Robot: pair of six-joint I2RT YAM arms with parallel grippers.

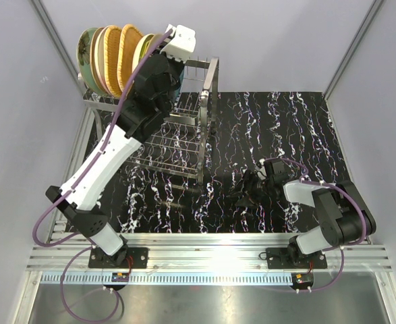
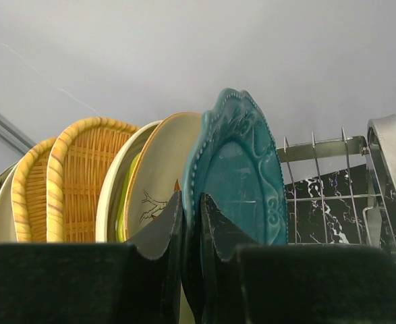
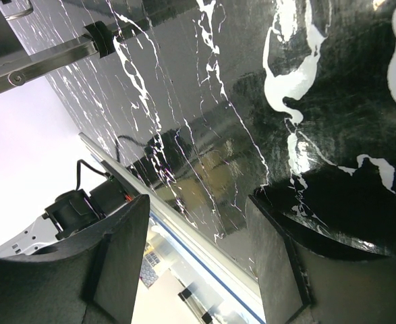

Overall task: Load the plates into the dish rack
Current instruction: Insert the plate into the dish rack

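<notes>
Several plates stand upright on the top tier of the dish rack (image 1: 184, 145), among them two orange wicker plates (image 2: 83, 175), a cream plate with a branch drawing (image 2: 160, 169) and a teal plate (image 2: 241, 175). In the top view the row (image 1: 110, 57) shows at the rack's far left end. My left gripper (image 2: 192, 199) is shut on the teal plate's rim, which stands upright at the right end of the row. My right gripper (image 1: 248, 192) rests low over the black marbled table, open, with nothing between its fingers (image 3: 117, 250).
To the right of the teal plate, upright prongs (image 2: 319, 145) and the looped end handle (image 2: 390, 155) of the rack stand bare. The rack's lower wire tier (image 1: 174, 145) lies below my left arm. An aluminium rail (image 1: 211, 250) runs along the near table edge.
</notes>
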